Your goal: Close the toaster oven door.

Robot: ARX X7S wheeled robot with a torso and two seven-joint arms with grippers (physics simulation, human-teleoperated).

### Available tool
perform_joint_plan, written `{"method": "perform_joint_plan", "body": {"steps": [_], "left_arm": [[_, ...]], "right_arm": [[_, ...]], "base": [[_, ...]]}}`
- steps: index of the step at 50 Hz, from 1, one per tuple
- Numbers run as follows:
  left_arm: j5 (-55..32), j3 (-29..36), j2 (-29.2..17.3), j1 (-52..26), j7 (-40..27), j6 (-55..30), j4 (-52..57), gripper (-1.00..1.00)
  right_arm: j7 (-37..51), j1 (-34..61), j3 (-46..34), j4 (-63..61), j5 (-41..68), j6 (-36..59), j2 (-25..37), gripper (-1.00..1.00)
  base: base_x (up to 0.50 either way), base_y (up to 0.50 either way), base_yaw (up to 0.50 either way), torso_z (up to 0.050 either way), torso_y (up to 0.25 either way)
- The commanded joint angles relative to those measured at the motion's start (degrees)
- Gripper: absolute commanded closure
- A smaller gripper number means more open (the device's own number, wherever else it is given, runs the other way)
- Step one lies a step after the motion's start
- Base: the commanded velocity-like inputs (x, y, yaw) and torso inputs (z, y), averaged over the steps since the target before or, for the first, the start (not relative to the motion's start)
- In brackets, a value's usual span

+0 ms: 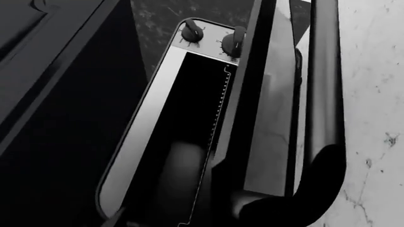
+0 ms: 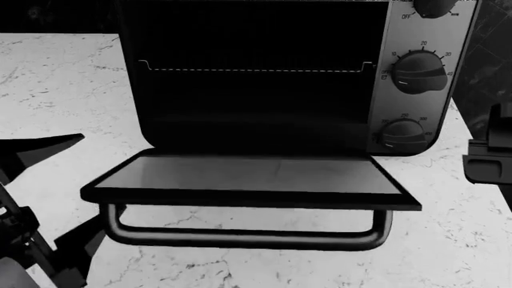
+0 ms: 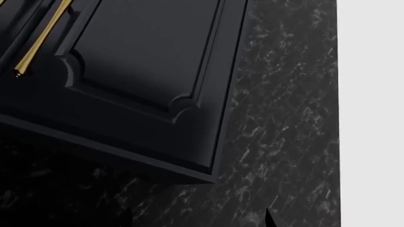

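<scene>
The toaster oven (image 2: 256, 36) stands on the white marble counter, its dark cavity and wire rack showing. The toaster oven door (image 2: 256, 174) lies open, almost flat, with its grey bar handle (image 2: 240, 238) towards me. My left gripper (image 2: 90, 180) is open beside the door's left end, one dark finger above and one below door level, the lower one touching it. The left wrist view shows the door (image 1: 268, 118), handle (image 1: 325, 71) and cavity (image 1: 189, 118) from the side. My right gripper (image 3: 197, 220) is open and empty, away from the oven.
The silver panel with round dials (image 2: 420, 72) is on the oven's right. The marble counter (image 2: 48, 78) spreads left and in front. My right arm (image 2: 488, 159) hangs at the right edge. The right wrist view shows a black cabinet door (image 3: 145, 61) and a dark marble wall (image 3: 284, 118).
</scene>
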Motion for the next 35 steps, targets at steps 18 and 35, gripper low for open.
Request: {"method": "perform_joint_plan", "body": {"steps": [18,35], "left_arm": [[-9.9,-3.1,7.1,4.5,-3.1,-19.4,9.9,-1.0],[-14.2,-7.7,14.9,7.0,-9.5,-36.5,17.4,-1.0]], "right_arm": [[0.0,-7.1,7.5,-0.9,0.8,-1.1,0.7,-1.0],[-1.0,-11.2,11.4,-0.9,0.1,-2.0,0.3,-1.0]], "base": [[0.0,0.0,0.0,0.0,0.001],[0.0,0.0,0.0,0.001,0.001]]}}
